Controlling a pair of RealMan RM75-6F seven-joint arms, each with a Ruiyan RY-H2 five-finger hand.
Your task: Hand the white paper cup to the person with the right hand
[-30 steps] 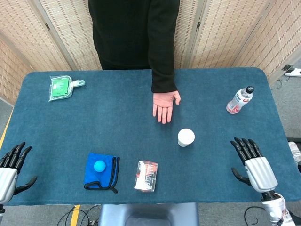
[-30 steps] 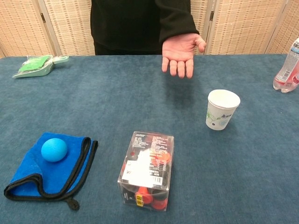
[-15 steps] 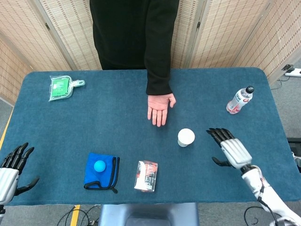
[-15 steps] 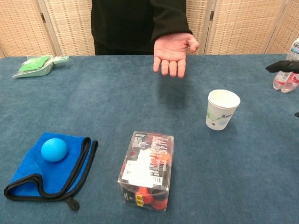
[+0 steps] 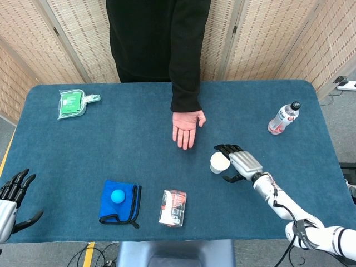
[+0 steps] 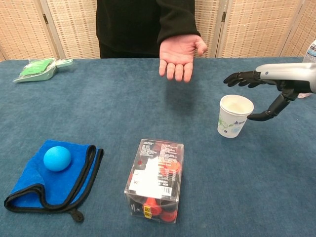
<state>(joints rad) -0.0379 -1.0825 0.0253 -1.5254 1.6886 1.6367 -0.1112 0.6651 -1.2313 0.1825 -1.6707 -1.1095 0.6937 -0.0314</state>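
- My left hand (image 5: 12, 194) sits at the table's near left corner, fingers spread, holding nothing, far from the job.
- Left part of the table (image 5: 139, 161): a green dustpan (image 5: 71, 103) at the far side, and near me a blue ball (image 5: 117, 196) on a folded blue cloth (image 5: 129, 209).
- Next along, a clear box (image 6: 154, 178) with red contents lies near my edge.
- The person's palm (image 6: 179, 53) is held up and open above the far middle of the table, fingers toward me, waiting.
- The cup (image 6: 234, 115) stands upright right of centre, mouth up, long axis vertical. It lies nearer me than the palm and to its right.
- My right hand (image 6: 269, 89) is just to the cup's right, by far the nearer hand. Its fingers reach over the far rim and the thumb curves in low at the cup's right side. Fingers are apart, nothing grasped; whether the thumb tip touches the wall I cannot tell.
- What the next move turns on, as I judge it: the cup lies just left of my right palm, so I slide left a little and close around its wall.
- A bottle (image 5: 283, 118) lies at the far right, well apart.
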